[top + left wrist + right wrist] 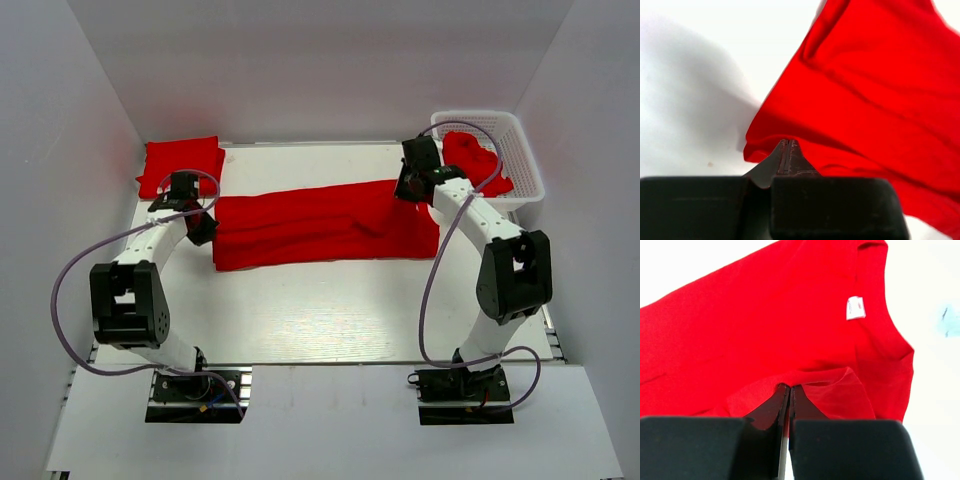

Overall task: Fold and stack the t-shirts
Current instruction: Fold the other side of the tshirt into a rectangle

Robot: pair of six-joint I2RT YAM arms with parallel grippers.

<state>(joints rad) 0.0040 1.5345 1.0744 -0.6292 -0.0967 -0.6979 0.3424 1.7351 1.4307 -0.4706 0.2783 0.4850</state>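
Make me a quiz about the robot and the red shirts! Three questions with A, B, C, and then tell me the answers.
1. Where does the white basket stand?
A) at the far right corner of the table
B) between the two arm bases
C) at the near left corner

2. What colour is the long shirt in the middle?
A) blue
B) red
C) green

3. What are the left tool and the right tool doing?
A) hanging wide open
B) both shut on the long shirt
C) gripping the basket

Answers:
1 A, because the top view shows it at the far right.
2 B, because every view shows bright red cloth.
3 B, because each wrist view shows its tool pinched on red cloth.
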